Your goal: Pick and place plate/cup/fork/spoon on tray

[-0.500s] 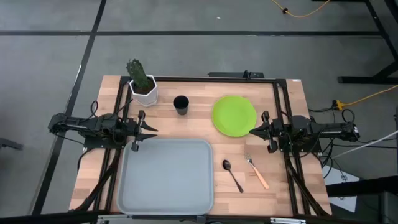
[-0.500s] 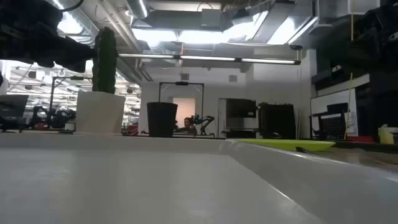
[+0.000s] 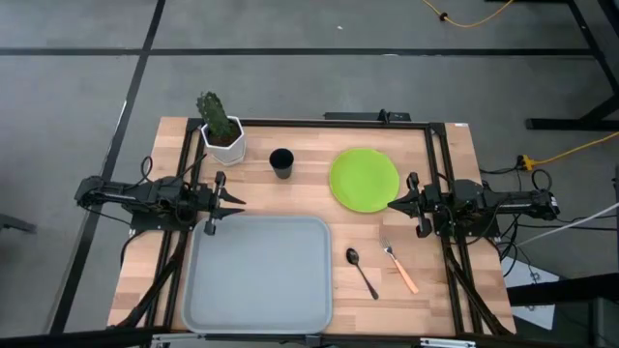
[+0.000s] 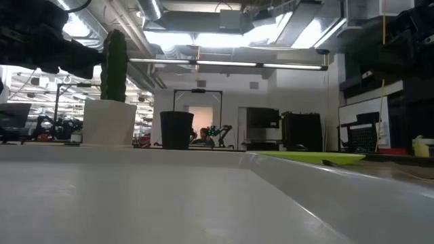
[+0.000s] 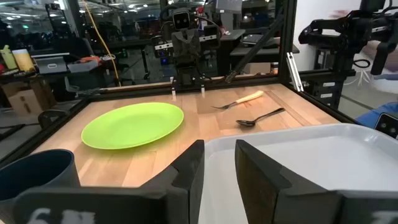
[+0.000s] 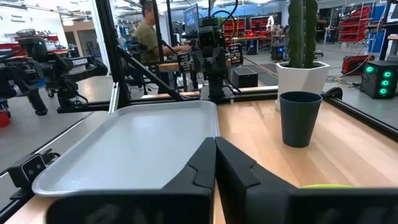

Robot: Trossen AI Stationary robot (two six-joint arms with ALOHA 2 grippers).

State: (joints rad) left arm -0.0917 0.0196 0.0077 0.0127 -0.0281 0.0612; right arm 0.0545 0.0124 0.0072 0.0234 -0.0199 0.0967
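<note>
1. High view first: the tray [image 3: 258, 274] lies flat on the table's near-left part, with nothing in it. It looks like stiff, light plastic with a raised rim; as the target it needs no grip, only clearance over that rim.
2. The plate [image 3: 364, 180] sits on bare wood at the far right, well apart from the tray. It is probably rigid, light and smooth, and lies flat, so the edge is the only hold. A pinch across the rim on the side nearest the right arm seems best, and it may slide before it lifts.
3. The cup [image 3: 281, 162] stands upright between the cactus pot [image 3: 223, 142] and the plate, touching neither. It looks light and stiff with an open mouth. Gripping one wall over the lip, or across the body, should do, though it could tip.
4. The fork [image 3: 399, 268] lies near the right edge, just beside the spoon. Its orange handle is the thicker part and the better hold.
5. The spoon [image 3: 363, 272] lies between tray and fork. Thin, hard and low to the wood, it is likely the most slippery pick, so take the handle at mid-length.
6. The left gripper [image 3: 215, 202] hovers at the tray's far-left corner, fingers slightly apart. The right gripper [image 3: 414, 204] waits by the plate's near-right edge, fingers closed together on nothing.
</note>
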